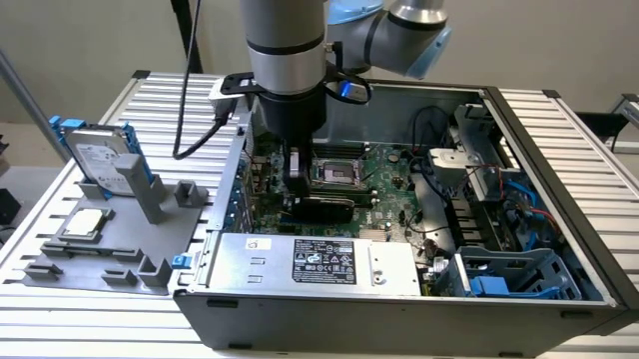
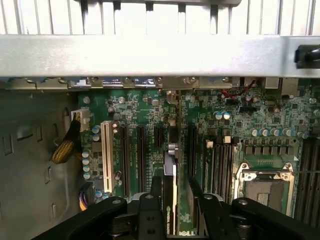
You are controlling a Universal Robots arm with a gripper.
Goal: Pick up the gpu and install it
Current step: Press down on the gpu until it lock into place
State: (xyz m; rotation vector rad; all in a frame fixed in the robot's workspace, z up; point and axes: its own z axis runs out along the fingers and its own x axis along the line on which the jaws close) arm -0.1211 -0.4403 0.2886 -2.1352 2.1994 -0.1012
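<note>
The hand [image 1: 295,196] reaches down inside the open computer case [image 1: 539,134], over the green motherboard [image 2: 135,107]. The gpu [image 2: 174,200] stands on edge among the expansion slots, beside the empty CPU socket [image 2: 264,187] (its black cooler faces the exterior view's camera). In the wrist view the hand's fingers [image 2: 156,187] flank the card's top edge, but whether they clamp it or stand just apart I cannot tell. On the table [image 1: 299,336], a grey fixture [image 1: 110,254] holds a hard drive [image 1: 100,161] and a CPU chip [image 1: 85,221].
</note>
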